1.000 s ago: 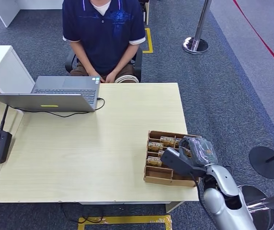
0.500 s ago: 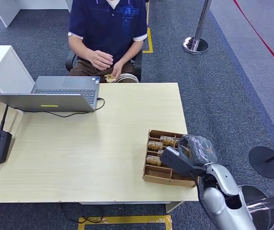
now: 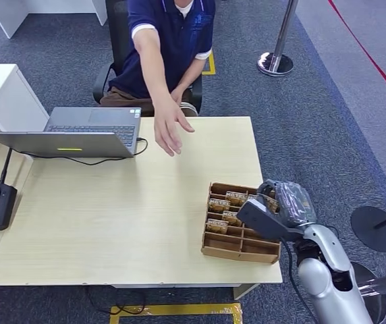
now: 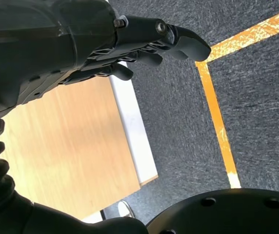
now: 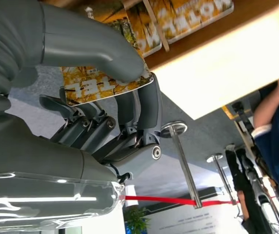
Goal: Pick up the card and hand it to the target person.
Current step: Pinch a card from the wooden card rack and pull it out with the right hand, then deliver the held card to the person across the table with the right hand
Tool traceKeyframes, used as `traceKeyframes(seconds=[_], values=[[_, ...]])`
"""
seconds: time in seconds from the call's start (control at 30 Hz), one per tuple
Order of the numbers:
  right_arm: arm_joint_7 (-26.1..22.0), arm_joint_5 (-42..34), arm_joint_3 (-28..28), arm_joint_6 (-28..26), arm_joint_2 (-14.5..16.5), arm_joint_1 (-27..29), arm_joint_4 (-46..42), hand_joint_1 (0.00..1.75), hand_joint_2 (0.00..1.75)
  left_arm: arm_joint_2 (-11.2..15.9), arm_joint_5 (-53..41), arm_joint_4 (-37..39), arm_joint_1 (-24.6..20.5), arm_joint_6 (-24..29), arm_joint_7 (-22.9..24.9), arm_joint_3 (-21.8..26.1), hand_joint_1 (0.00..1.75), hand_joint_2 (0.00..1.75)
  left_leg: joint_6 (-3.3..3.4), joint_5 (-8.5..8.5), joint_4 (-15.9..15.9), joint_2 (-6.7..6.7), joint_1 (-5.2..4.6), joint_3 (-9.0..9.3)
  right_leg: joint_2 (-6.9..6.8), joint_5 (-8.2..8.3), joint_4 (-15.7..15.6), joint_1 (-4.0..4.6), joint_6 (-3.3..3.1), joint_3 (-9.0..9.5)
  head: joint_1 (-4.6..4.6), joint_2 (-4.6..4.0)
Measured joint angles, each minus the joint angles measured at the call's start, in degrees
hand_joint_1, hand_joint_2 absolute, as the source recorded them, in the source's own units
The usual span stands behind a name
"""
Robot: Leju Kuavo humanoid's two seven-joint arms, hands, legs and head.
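We pinch one card (image 5: 107,83) between thumb and fingers of our right hand (image 3: 277,209), just above the cardboard tray (image 3: 231,251) at the desk's (image 3: 129,202) near right corner; the person's hand (image 3: 169,128) is outstretched, apparently to receive it.

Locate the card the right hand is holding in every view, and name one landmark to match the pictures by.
Head view: the card is mostly hidden in the right hand, over the right end of the cardboard tray.
Left wrist view: the card is not in this picture.
Right wrist view: the card is pinched between thumb and fingers, upper middle.
Shared landmark: the light wooden table, also at.
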Motion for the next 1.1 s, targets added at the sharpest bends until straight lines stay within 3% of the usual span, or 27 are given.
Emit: traceKeyframes(seconds=[0.2,0.37,0.63,0.77,1.1], values=[[-3.17,-8.23,-2.29,3.01,-1.56,-2.63,-0.3,1.75,1.75,0.02,-0.01,0.0,0.01,0.0,-0.25,0.0,0.0,1.75,0.0,0.0,0.0,0.0,0.0,0.0,0.0,0.0,0.0,0.0,0.0,0.0,0.0,0.0],[-7.78,-21.39,-4.82,11.1,-3.43,-6.92,0.89,1.75,1.75,0.05,-0.24,0.0,0.0,-0.32,-0.45,-0.02,0.0,1.75,0.0,0.0,0.0,0.01,0.0,-0.01,0.01,0.01,0.0,0.0,0.0,0.0,0.0,0.0],[-11.78,-33.61,-6.08,18.86,-4.29,-16.64,11.13,1.75,1.75,0.1,-0.92,0.0,-0.06,-0.68,-0.42,-0.02,0.0,1.75,-0.02,0.03,0.0,0.01,0.01,-0.01,0.02,0.03,0.02,0.01,0.01,0.01,-0.01,0.0],[-12.16,-36.0,-5.99,19.39,-3.1,-21.05,17.38,1.75,1.75,0.11,-1.27,0.0,-0.15,-0.81,-0.33,-0.09,0.0,1.75,-0.03,0.05,0.0,0.0,0.02,-0.03,0.03,0.04,0.04,0.01,0.0,0.01,0.01,0.0],[-12.94,-36.46,-3.85,15.62,3.37,-29.44,30.42,1.75,1.75,0.13,-2.25,0.0,-0.57,-1.13,0.42,-1.4,0.0,1.75,-0.04,0.07,0.0,-0.02,0.03,-0.04,0.01,0.04,0.05,0.02,0.0,0.01,-0.01,0.0]])
